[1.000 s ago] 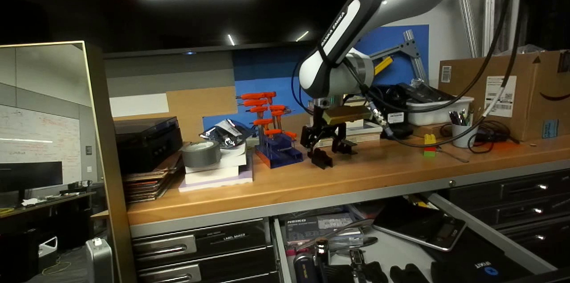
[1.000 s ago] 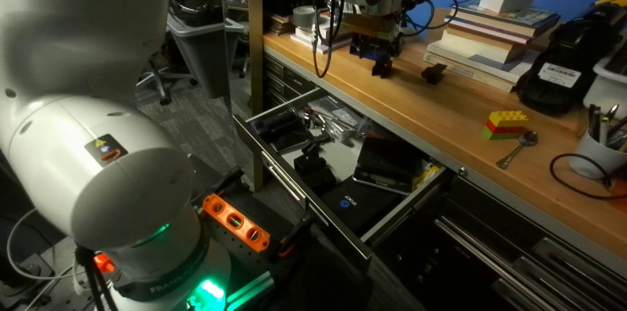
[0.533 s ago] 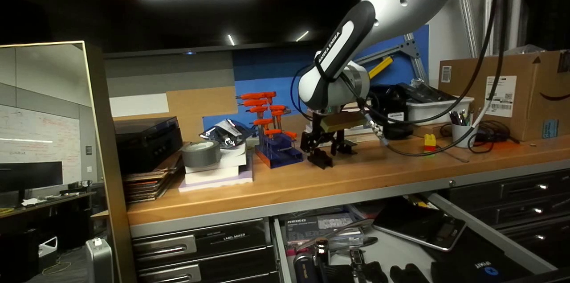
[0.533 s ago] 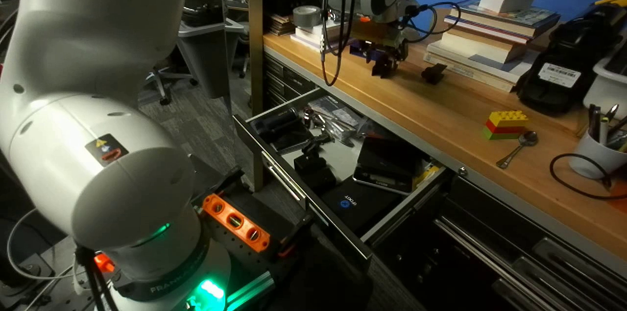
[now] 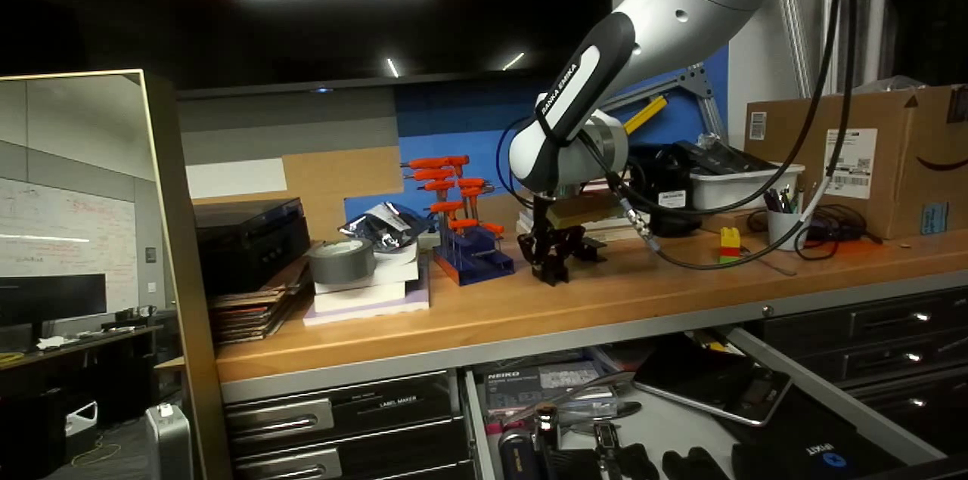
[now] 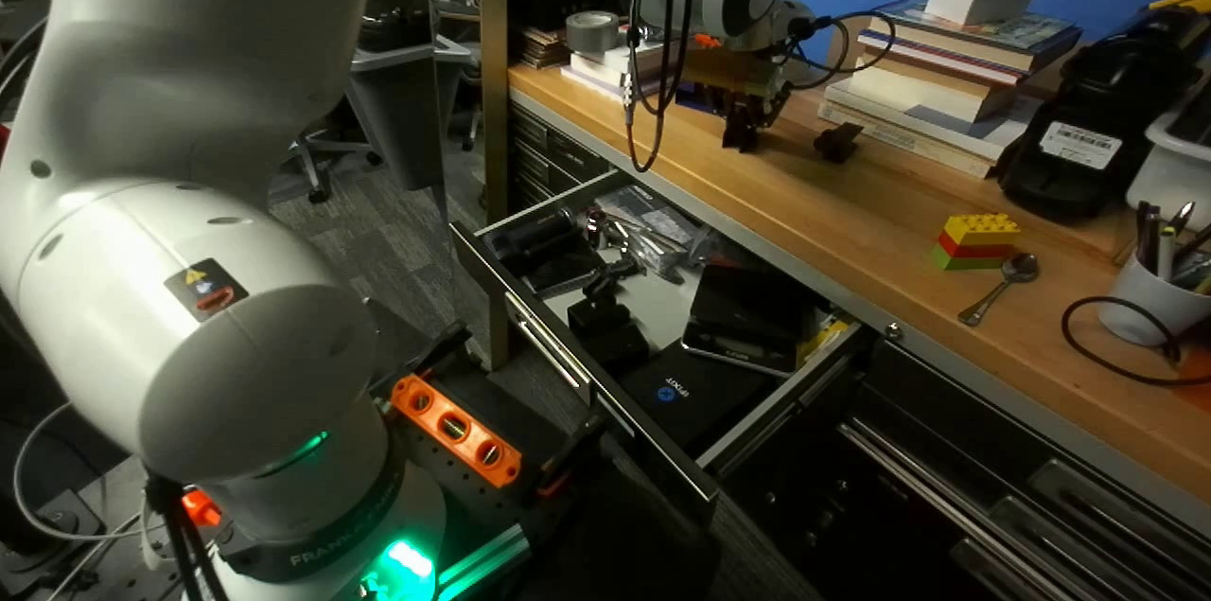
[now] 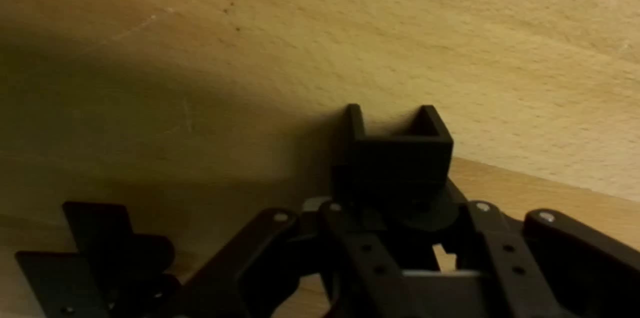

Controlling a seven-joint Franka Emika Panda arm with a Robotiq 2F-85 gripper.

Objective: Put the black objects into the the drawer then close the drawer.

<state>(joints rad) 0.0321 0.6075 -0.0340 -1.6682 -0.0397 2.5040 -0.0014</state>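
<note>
A small black object (image 7: 400, 163) with two upright prongs stands on the wooden worktop, my gripper (image 7: 400, 195) closing around it with a finger on either side. In both exterior views the gripper (image 5: 552, 257) is low at the bench top, and the black object (image 6: 741, 132) still touches the wood. The other black object (image 6: 837, 142) lies a short way off on the worktop; the wrist view has this black object (image 7: 100, 263) at its lower left. Below the bench edge the drawer (image 6: 785, 395) is pulled out, with its white bottom (image 5: 673, 419) partly showing.
A blue rack of red-handled tools (image 5: 473, 257) stands close beside the gripper. Stacked books (image 6: 937, 99), a toy-brick block (image 6: 976, 246) and a spoon (image 6: 998, 289) are on the bench. Inside the drawer lie a black tablet-like device (image 6: 743, 317), a flashlight and other tools.
The arm has come down onto the worktop. The fingers, wide apart half a second ago, have closed in on the near black object, which has shifted slightly.
</note>
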